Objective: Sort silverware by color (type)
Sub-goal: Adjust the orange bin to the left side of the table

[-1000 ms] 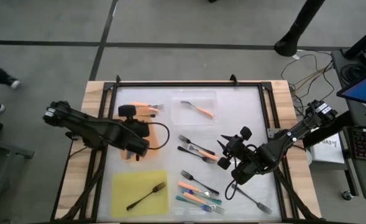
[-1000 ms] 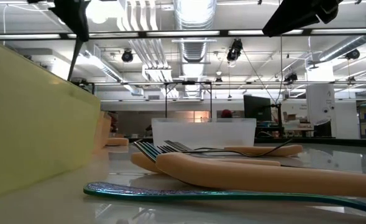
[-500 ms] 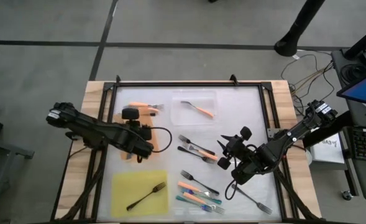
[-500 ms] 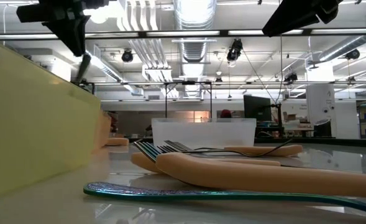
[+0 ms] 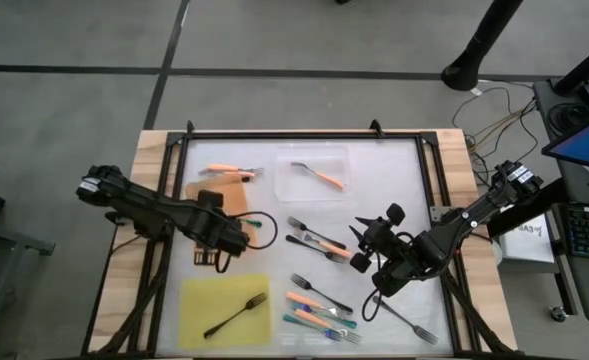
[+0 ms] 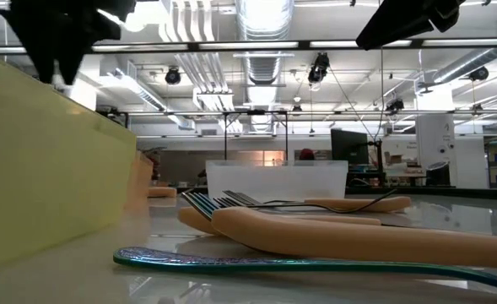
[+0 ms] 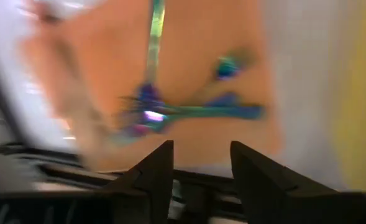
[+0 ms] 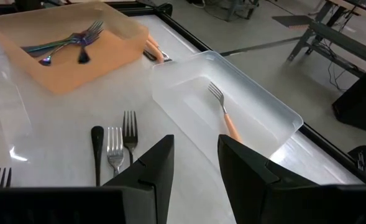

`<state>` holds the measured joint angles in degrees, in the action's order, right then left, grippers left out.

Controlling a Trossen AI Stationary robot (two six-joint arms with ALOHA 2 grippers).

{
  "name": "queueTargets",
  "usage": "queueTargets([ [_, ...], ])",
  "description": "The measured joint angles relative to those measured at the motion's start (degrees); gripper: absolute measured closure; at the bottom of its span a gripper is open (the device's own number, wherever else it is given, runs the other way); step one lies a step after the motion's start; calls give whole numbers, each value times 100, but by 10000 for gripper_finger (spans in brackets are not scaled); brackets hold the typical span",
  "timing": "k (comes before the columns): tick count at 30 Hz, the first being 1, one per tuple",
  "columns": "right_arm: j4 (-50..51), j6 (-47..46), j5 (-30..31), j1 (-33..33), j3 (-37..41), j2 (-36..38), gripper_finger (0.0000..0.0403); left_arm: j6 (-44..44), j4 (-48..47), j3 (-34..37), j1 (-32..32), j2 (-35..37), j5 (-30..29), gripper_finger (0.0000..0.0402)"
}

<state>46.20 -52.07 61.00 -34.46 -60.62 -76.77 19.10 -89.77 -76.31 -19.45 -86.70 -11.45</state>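
Observation:
My left gripper point(image 7: 201, 171) hovers open over the near end of the orange tray point(image 5: 229, 200). Three teal forks point(image 7: 170, 112) lie crossed on the tray floor ahead of its fingers, and the right wrist view shows the teal forks point(image 8: 64, 42) too. My right gripper point(image 8: 195, 168) stands open above the table's middle, nothing between its fingers. Below it lie loose forks point(image 5: 312, 240), with more orange and teal ones point(image 5: 319, 305) toward the near edge. One orange fork point(image 5: 324, 178) lies in the clear tray point(image 5: 314, 160), another point(image 5: 229, 172) beyond the orange tray. A black fork point(image 5: 236, 315) rests on the yellow mat point(image 5: 199, 310).
A dark frame point(image 5: 304, 133) runs around the white work surface. A silvery fork point(image 5: 406, 322) lies near the front right. Cables and a laptop sit off the table's right edge. Bare white surface shows between the clear tray and my right arm point(image 5: 474, 215).
My left gripper has let go of a fork that hung below it. The fork has dropped into the orange tray. The gripper has drawn back toward the table's near edge, uncovering more of the tray.

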Motion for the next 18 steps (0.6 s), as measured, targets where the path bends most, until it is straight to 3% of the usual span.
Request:
queueTargets([
  [6,0,0,1,0,0,-2,287,143,738,5,-6,0,1191,273],
  [10,-2,0,1,0,0,-2,287,144,1457,105,-6,-5,1251,276],
  [18,0,9,-4,0,0,-2,287,316,1891,501,-6,-97,1232,276],
])
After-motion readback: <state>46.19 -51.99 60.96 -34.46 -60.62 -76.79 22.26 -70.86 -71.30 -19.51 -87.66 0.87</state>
